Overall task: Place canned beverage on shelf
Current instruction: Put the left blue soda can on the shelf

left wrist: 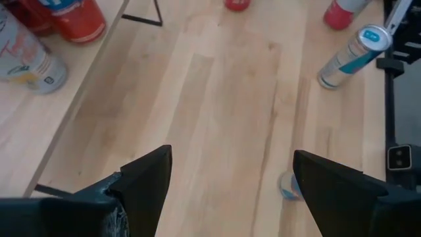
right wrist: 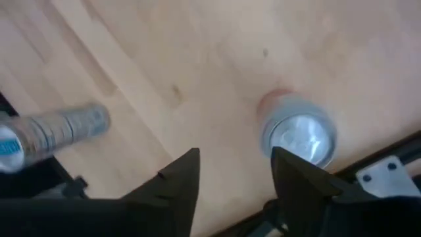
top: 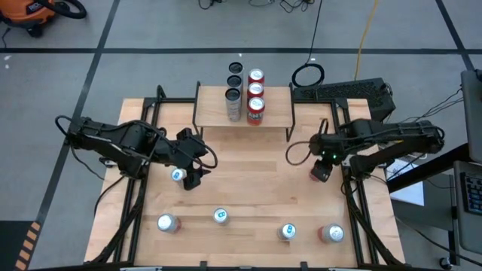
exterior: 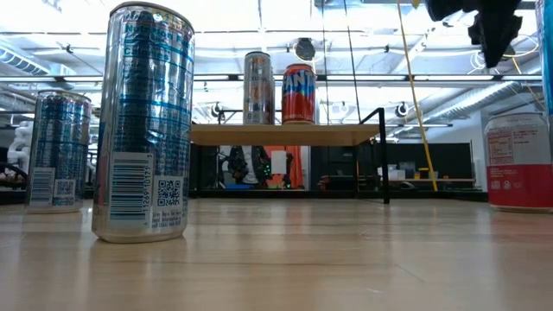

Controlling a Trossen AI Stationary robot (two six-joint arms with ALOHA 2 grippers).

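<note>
On the small wooden shelf with black legs (top: pixel 275 102) we count six upright cans (top: pixel 256 94) in two rows, long axes vertical: three silver, three red. Six more cans (top: pixel 220 216) stand upright on the wooden tabletop (top: pixel 248 184). Both hold nothing: left gripper (top: pixel 193 173) gapes wide by a blue-topped can (top: pixel 178 175), right gripper (top: pixel 321 172) partly spread above the table.

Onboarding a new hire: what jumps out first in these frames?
The shelf at the table's far edge already carries a row of cans. More cans stand scattered along the near edge. The left gripper hangs open beside a can left of centre, while the right gripper hovers empty, jaws apart, on the right.
</note>
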